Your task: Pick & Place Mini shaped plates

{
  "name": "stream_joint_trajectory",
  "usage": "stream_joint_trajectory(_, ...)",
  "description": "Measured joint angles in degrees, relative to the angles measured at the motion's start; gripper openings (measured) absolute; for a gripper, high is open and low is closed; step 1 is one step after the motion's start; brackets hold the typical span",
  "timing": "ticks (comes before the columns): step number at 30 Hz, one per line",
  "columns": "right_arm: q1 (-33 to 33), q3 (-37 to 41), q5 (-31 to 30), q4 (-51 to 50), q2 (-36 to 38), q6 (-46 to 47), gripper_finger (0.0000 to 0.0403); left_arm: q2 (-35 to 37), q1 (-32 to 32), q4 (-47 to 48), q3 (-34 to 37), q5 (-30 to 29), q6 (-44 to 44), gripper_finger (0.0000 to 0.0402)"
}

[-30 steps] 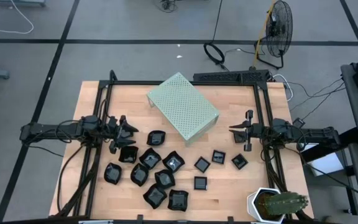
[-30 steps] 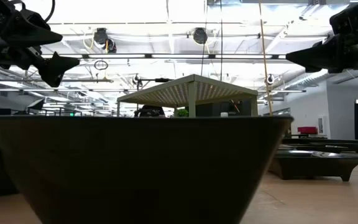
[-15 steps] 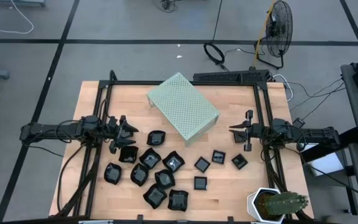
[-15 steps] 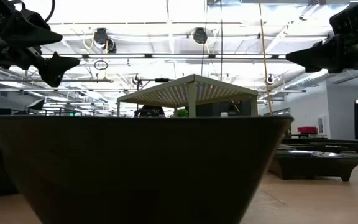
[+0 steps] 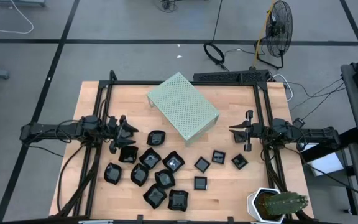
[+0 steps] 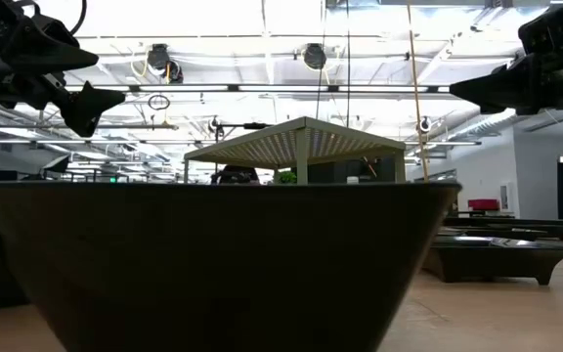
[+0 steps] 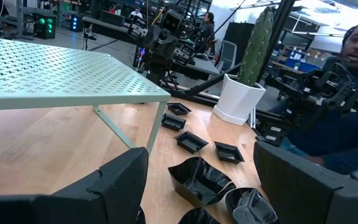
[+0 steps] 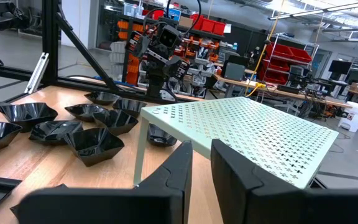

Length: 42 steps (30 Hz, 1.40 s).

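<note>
Several glossy black mini plates (image 5: 156,171) lie in a cluster on the wooden table's near left half. A few small square ones (image 5: 219,157) sit farther right. In the low view one plate (image 6: 213,264) stands right before the camera. My left gripper (image 5: 128,129) (image 7: 201,149) hangs open above the table at the cluster's far left edge, touching nothing. My right gripper (image 5: 232,129) (image 8: 201,149) hangs shut above the table, right of the pale green perforated box (image 5: 182,107), over another small square plate beyond the other small squares.
The perforated box (image 8: 241,124) stands on thin legs at the table's far middle, between both grippers. A cactus in a white pot (image 5: 272,202) sits at the near right corner. A black frame (image 5: 260,99) runs along the table's sides. A person (image 7: 347,93) shows beyond the table.
</note>
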<state>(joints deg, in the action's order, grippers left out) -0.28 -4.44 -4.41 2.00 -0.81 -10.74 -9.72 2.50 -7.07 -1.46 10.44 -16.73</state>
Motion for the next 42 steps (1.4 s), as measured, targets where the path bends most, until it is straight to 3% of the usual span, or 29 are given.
stream_joint_trajectory(37, 0.00, 0.06, -0.04, 1.27, -0.01, -1.61, 0.0045, 0.00, -0.01, 0.00, -0.02, 0.00, -0.02, 0.0296)
stream_joint_trajectory(42, 0.03, 0.06, 1.77, 1.90, 0.01, 12.34, 0.0045, -0.01, -0.02, 0.00, -0.01, 0.00, -0.01, 0.0296)
